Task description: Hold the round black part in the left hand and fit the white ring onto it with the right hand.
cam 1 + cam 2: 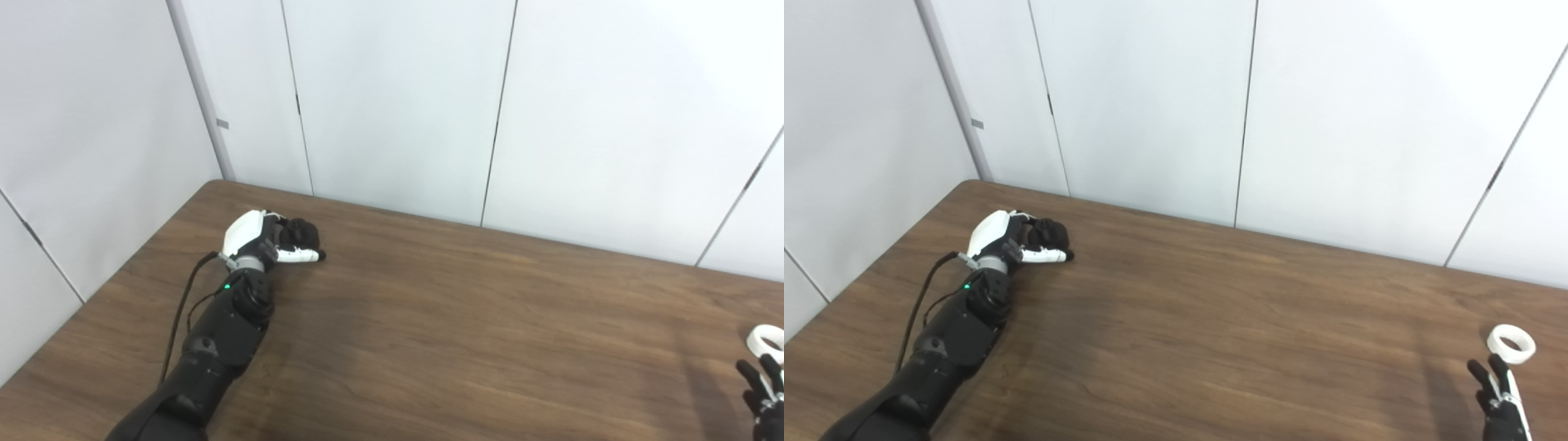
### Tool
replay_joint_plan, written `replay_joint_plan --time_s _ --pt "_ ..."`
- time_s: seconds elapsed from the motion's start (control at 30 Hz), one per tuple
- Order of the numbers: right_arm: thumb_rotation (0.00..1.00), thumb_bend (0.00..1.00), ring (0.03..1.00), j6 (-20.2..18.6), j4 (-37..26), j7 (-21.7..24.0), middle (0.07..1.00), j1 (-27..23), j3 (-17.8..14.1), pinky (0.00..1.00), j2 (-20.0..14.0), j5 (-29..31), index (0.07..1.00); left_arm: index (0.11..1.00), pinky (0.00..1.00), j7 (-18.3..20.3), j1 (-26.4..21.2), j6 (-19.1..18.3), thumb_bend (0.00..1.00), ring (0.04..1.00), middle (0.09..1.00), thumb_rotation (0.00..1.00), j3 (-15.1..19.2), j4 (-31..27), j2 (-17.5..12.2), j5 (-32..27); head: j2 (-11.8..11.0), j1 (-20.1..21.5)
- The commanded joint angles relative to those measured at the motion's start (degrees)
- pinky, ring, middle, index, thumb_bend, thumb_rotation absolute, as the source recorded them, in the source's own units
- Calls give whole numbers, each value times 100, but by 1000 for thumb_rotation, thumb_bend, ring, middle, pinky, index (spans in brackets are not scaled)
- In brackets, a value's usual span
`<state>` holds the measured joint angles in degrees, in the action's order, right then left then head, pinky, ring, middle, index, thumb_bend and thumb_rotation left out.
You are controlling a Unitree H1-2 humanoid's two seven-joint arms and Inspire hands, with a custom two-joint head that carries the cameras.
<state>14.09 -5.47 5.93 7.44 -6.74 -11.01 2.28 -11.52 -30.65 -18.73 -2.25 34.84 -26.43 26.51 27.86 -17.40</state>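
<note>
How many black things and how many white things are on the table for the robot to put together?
Black: 1, the round black part, under the left hand.
White: 1, the white ring, lying on the table beyond the right hand.
Total: 2

No legible text, label, brand, number or sign anywhere in either view.

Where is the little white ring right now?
The white ring lies flat on the wooden table at the far right of the right eye view, just beyond the right hand, whose fingertips do not seem to touch it yet.
</note>
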Motion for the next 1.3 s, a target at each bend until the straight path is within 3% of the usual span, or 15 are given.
replay_joint_plan --time_s 0.0,0.03,0.07,0.1,0.2,0.6,0.73,0.93,1.13,1.27 --pt "1000 480 1000 97 467 -13 948 310 21 1000 135 163 1000 646 1000 -270 -253 245 912 1000 932 176 124 -8 -99 -73 3 -12" --pt "1000 481 1000 111 473 -23 946 311 17 1000 131 156 1000 595 1000 -347 -244 312 882 991 903 114 172 13 -80 -102 5 -19" --pt "1000 479 1000 141 474 -35 942 317 18 1000 124 133 998 543 1000 -409 -231 374 708 985 884 86 224 23 -60 -146 8 -26" --pt "1000 469 994 167 468 -53 940 322 21 1000 114 81 996 513 1000 -449 -212 404 618 979 864 69 266 7 -44 -186 14 -36" --pt "1000 457 987 204 479 -45 936 318 24 1000 93 65 994 483 1000 -491 -157 423 531 959 819 45 269 -48 -53 -177 23 -53" --pt "1000 499 1000 135 465 -34 949 295 29 1000 66 76 1000 482 1000 -566 62 371 520 921 779 41 189 -359 -181 1 29 -77" --pt "1000 466 1000 161 462 -44 947 285 43 1000 82 49 1000 483 1000 -536 219 404 521 913 777 42 169 -677 -215 56 44 8" --pt "1000 469 996 93 460 -90 942 245 56 1000 129 -20 1000 483 1000 -398 675 340 521 911 778 42 31 -1664 -164 289 59 118" --pt "1000 517 979 -67 393 -137 931 192 72 1000 182 -119 990 482 1000 39 1145 134 524 901 783 48 -252 -2872 17 530 93 185" --pt "1000 546 972 -78 446 -174 921 137 103 1000 234 -186 984 483 1000 208 1342 259 524 901 807 48 -461 -3347 134 713 106 286"
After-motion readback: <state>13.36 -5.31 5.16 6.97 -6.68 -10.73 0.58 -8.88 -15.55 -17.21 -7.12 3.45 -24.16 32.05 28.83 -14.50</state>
